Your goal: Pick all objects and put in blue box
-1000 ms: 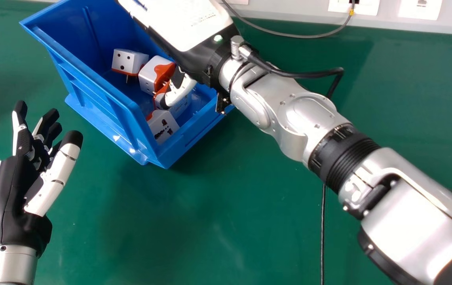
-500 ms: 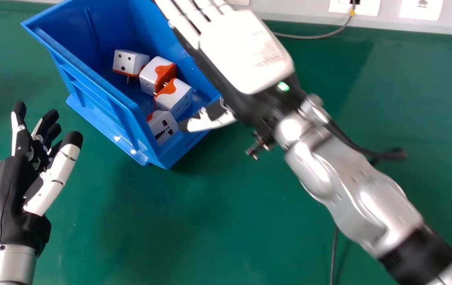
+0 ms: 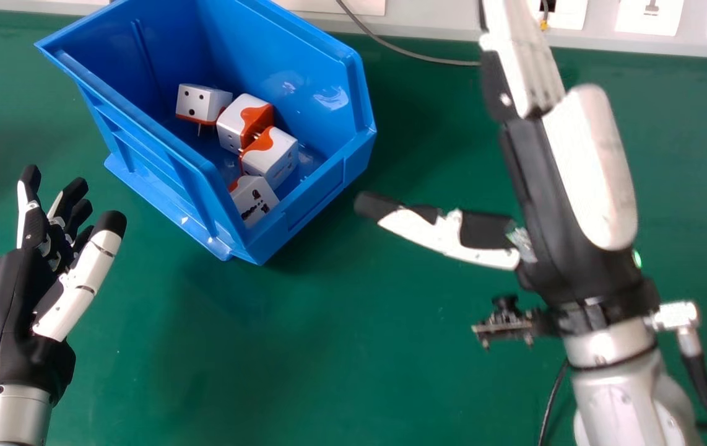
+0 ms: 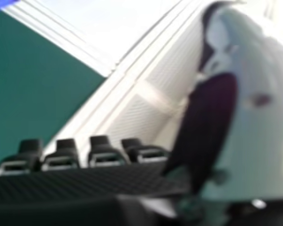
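Four white-and-orange plug adapters lie inside the blue box on the green table. Between the grey cable by the wall sockets and the black cable, the right hand is open, fingers straight, thumb out. The left hand is loosely open beside the box. The side wall partly hides one adapter; the view's top edge cuts off the box's far end and the right fingertips.

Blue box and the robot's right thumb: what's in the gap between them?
Just green tabletop lies between the blue box and the thumb of the right hand, seen in the head view.
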`<act>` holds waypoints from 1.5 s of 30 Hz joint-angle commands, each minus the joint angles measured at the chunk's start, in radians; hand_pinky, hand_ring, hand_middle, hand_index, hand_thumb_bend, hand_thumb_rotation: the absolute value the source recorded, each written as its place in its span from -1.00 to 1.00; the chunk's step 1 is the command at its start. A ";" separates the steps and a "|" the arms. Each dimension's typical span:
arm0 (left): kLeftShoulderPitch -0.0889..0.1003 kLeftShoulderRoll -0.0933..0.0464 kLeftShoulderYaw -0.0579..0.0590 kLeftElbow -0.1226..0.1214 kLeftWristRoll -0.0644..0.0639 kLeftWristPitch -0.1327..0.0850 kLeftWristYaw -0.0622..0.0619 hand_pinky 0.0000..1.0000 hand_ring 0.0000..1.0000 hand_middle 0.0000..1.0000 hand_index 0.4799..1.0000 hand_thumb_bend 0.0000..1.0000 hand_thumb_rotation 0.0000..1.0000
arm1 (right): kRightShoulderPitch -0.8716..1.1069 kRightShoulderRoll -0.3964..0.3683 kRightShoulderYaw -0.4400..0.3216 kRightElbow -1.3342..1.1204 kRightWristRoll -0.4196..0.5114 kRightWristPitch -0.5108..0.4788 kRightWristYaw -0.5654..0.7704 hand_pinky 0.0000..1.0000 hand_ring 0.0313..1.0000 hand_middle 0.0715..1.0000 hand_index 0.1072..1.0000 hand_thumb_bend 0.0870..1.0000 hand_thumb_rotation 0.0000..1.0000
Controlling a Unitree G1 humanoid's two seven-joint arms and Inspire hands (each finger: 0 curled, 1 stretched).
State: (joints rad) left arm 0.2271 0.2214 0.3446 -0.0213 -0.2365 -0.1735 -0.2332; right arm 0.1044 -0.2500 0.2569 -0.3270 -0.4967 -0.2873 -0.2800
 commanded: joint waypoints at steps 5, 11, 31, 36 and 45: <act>-0.008 0.006 0.009 -0.005 -0.004 -0.031 -0.004 0.93 0.95 0.94 0.83 -0.05 -0.05 | 0.105 0.048 -0.059 0.032 0.255 -0.022 0.100 0.94 1.00 1.00 1.00 -0.33 0.58; -0.008 0.008 0.009 -0.006 0.003 -0.024 0.002 0.93 0.95 0.94 0.80 -0.03 -0.02 | 0.170 0.129 -0.100 0.022 0.516 0.069 0.212 0.98 1.00 1.00 1.00 -0.34 0.86; 0.004 0.044 -0.002 0.086 0.124 -0.201 0.019 0.84 0.89 0.88 0.67 0.03 0.03 | 0.200 0.191 -0.249 0.032 0.776 0.236 0.369 1.00 1.00 1.00 1.00 -0.43 1.00; 0.009 0.039 -0.004 0.090 0.108 -0.207 0.016 0.82 0.88 0.89 0.70 0.03 0.07 | 0.207 0.188 -0.255 0.026 0.731 0.213 0.377 1.00 1.00 1.00 1.00 -0.43 1.00; 0.011 0.030 -0.002 0.124 0.061 -0.227 -0.013 0.81 0.88 0.89 0.74 0.10 0.16 | 0.216 0.190 -0.264 0.042 0.677 0.174 0.390 1.00 1.00 1.00 1.00 -0.44 1.00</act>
State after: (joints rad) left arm 0.2369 0.2527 0.3392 0.1040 -0.1596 -0.3707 -0.2393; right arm 0.3205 -0.0592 0.0042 -0.2773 0.1871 -0.0814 0.1060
